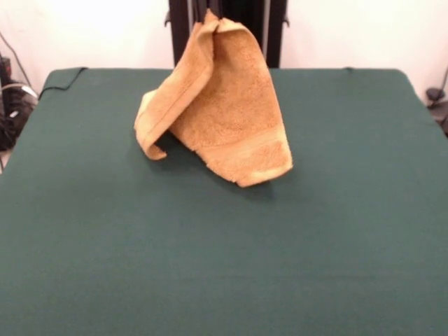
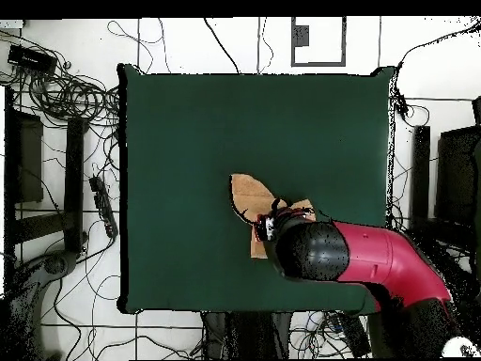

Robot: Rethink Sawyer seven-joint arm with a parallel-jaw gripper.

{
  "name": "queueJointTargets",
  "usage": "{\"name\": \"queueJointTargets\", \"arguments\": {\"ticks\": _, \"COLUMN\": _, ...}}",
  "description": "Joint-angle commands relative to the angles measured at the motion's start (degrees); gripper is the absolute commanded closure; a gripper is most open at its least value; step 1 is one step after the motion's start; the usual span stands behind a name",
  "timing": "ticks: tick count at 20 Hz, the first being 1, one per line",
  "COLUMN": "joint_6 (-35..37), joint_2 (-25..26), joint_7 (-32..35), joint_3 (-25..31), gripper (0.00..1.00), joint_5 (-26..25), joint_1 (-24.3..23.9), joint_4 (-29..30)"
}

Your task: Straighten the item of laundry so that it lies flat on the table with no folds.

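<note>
Front view: a tan-orange terry hand towel point(image 1: 227, 105) hangs in a tall peak above a large rectangular table covered in dark green fabric point(image 1: 224, 266). The towel's top corner reaches the upper edge of the picture, in front of the dark upright pedestal point(image 1: 178, 28); the gripper itself lies beyond that edge. The cloth is doubled along a long fold on its left side, where 1 edge curls under near the table surface. A woven border band crosses the lower right part, and the lowest corner rests on or just above the green cloth. The towel stands in the far half of the table, near the centre line, with broad bare fabric in front and to both sides.

Overhead view: the red and black arm point(image 2: 376, 258) reaches in from the lower right, and its black wrist covers part of the towel point(image 2: 249, 196). The gripper point(image 2: 272, 226) is at the towel's raised part, and its jaws are clamped on the cloth. Cables point(image 2: 66, 94) lie on the white floor beyond the table's edges.
</note>
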Motion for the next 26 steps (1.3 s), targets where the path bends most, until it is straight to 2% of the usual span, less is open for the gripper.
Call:
{"name": "queueJointTargets", "arguments": {"ticks": 1, "joint_6": 7.27, "joint_2": 5.05, "joint_7": -6.55, "joint_3": 5.98, "gripper": 1.00, "joint_5": -1.34, "joint_1": 0.44, "joint_4": -4.27}}
{"name": "queueJointTargets", "arguments": {"ticks": 11, "joint_6": 9.97, "joint_2": 9.89, "joint_7": -9.93, "joint_3": 6.62, "gripper": 1.00, "joint_5": -3.46, "joint_1": -0.61, "joint_4": -11.39}}
{"name": "queueJointTargets", "arguments": {"ticks": 26, "joint_6": 11.80, "joint_2": 14.72, "joint_7": -12.17, "joint_3": 9.33, "gripper": 1.00, "joint_5": -6.52, "joint_1": -2.69, "joint_4": -16.32}}
